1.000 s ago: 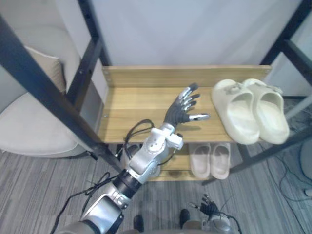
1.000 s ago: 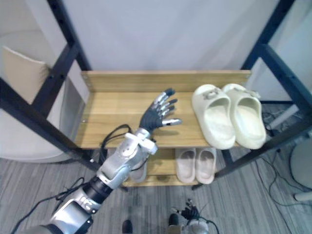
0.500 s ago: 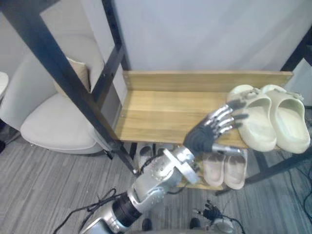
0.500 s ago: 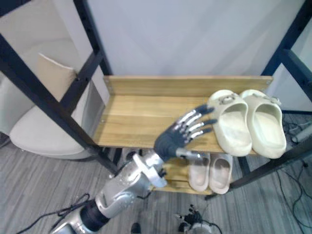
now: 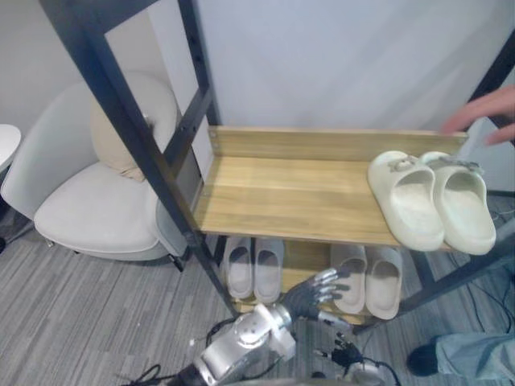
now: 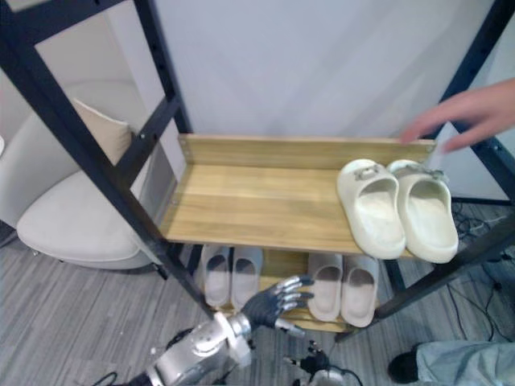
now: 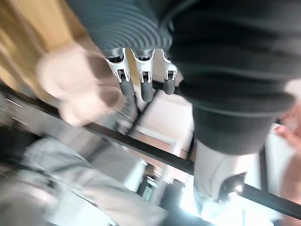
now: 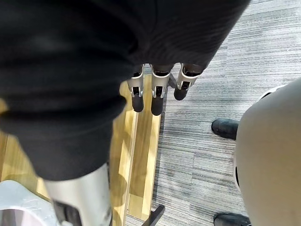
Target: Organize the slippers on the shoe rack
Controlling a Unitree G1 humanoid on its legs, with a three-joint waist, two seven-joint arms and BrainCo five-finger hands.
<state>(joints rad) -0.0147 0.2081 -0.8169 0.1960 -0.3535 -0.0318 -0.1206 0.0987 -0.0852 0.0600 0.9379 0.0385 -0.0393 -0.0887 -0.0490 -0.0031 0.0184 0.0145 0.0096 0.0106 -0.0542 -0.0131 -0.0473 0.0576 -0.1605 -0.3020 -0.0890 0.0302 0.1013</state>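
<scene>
- Two tiers of light wooden shoe rack [image 5: 282, 189], backed by a plain white wall [image 5: 338, 64] and set inside a black metal frame [image 5: 121, 96] of slanting posts.
- On the top tier, at its right end: one pair of thick cream foam slippers [image 5: 430, 201], side by side and touching, buckled straps toward the wall, heels at the front edge.
- On the lower tier: a pair of pale grey slippers [image 5: 253, 269] toward the left and a pair of beige slippers [image 5: 368, 277] toward the right, a gap of bare wood between the pairs.
- Left hand [image 5: 310, 293]: low in front of the lower tier, before the gap between those two pairs, fingers straight and spread, grasping nothing, touching no slipper.
- Right hand [image 8: 156, 96]: hanging down over the floor, fingers straight and relaxed, released, nothing in it.
- Person's hand [image 6: 463, 112]: reaching in from the right above the rack's back right corner, over the cream pair, apart from it.
- Leg in blue jeans [image 5: 475, 358] with a dark shoe [image 5: 418, 359], on the floor to the right of the rack.
- Grey striped floor [image 5: 80, 314] all round.
- White rounded armchair [image 5: 88, 209] just left of the rack, a beige cushion [image 5: 113, 145] leaning on its backrest.
</scene>
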